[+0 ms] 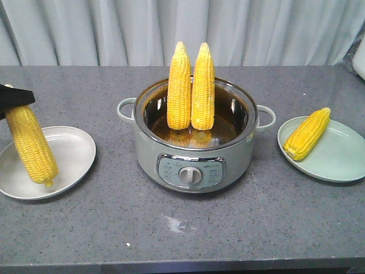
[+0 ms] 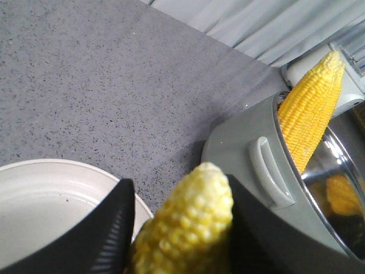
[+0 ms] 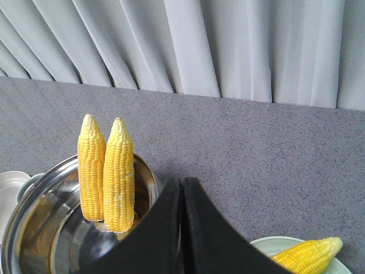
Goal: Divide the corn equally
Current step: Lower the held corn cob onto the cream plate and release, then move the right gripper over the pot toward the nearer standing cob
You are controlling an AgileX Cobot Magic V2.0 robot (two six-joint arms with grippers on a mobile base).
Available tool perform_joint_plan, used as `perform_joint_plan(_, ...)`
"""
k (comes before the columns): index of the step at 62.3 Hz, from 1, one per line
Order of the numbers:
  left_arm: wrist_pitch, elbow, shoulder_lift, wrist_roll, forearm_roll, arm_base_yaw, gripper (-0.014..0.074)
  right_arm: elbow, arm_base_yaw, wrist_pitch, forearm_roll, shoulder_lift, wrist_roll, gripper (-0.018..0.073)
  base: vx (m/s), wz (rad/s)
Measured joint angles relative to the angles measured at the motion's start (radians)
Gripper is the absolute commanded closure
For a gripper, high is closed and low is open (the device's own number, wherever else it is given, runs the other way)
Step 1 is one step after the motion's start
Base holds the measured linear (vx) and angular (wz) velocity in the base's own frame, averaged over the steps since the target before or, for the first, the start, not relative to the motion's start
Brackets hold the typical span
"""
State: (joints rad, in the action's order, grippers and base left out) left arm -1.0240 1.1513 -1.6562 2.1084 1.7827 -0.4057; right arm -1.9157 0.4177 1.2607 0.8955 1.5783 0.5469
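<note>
Grey table [image 1: 182, 240] carries everything. At its middle stands a pot [image 1: 148, 157], two cobs [image 1: 179, 85] upright inside, side by side, tips above the rim. Green plate [image 1: 342, 162] on the right holds one cob [image 1: 308, 133] lying flat. White plate [image 1: 74, 157] on the left has a fourth cob [image 1: 31, 145] hanging tilted over it, lower tip close to the dish. Left gripper [image 2: 179, 194] clamps that cob near its upper end. Right gripper [image 3: 182, 188] has its fingers pressed together, nothing between them.

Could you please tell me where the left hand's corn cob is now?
In the front view the corn cob hangs tilted at far left, its top in the left hand, above the white plate, left of the cooker.
</note>
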Motion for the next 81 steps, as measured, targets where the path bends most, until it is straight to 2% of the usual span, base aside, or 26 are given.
perform_joint_plan(41,-0.042,0.0,0.0,0.0,0.0,0.0,0.0209,0.0,0.0,0.0,0.0,0.0,0.0,0.0564,0.0,0.0)
perform_joint_plan(49,-0.093,0.0,0.002,0.003,0.0,0.0,0.0279,0.0,0.0,0.0,0.004,0.0,0.0,0.0564,0.0,0.0)
perform_joint_plan(56,-0.127,0.0,0.021,0.004,-0.003,0.0,0.0402,0.0,0.0,0.0,0.028,0.0,0.0,0.0564,0.0,0.0)
perform_joint_plan(66,-0.169,0.037,0.06,0.004,-0.05,0.0,0.0605,0.0,0.0,0.0,0.077,0.0,0.0,0.0564,0.0,0.0)
perform_joint_plan(81,-0.185,0.252,0.157,0.004,-0.07,0.0,0.0605,0.0,0.0,0.0,0.096,0.0,0.0,0.0564,0.0,0.0)
